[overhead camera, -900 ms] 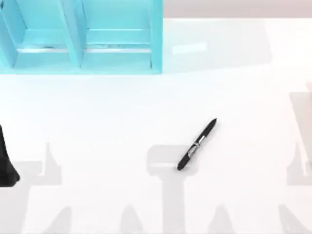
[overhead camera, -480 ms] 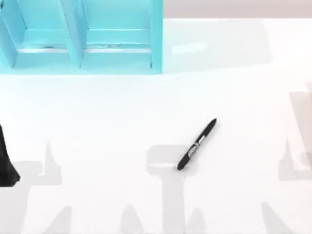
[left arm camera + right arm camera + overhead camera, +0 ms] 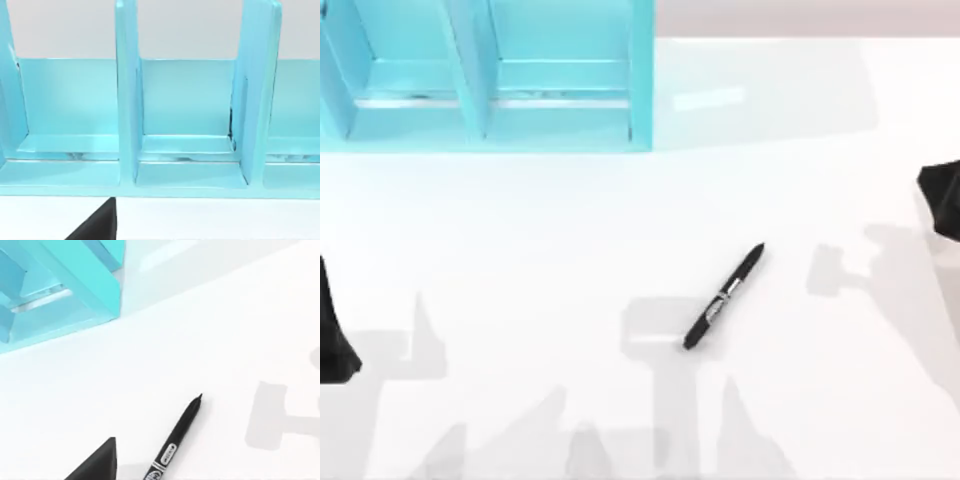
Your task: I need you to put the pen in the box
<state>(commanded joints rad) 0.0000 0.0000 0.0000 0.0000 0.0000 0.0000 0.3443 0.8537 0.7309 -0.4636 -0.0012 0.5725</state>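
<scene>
Your slim black pen with the silvery-white band at mid-body [image 3: 723, 297] lies flat on the white tabletop [image 3: 570, 230], just right of the frame's centre in the top view, slanting from lower left up to upper right with its pointed tip uppermost. Nothing touches it. The right wrist view catches it too [image 3: 175, 440], tip aimed up and to the right.

The light-blue open box with upright dividers [image 3: 642, 80] stands in the upper left of the top view, well apart from the pen; the left wrist view looks straight into its compartments [image 3: 187, 120], which hold nothing.

What has changed: the right arm [image 3: 942, 195] has just come into the right edge of the top view, where a moment ago there was only shadow. You can read that as the reach for the pen starting. Whether its fingers are spread or closed, you cannot tell.

The left arm [image 3: 335, 335] stays parked at the left edge; its fingers cannot be judged either.
</scene>
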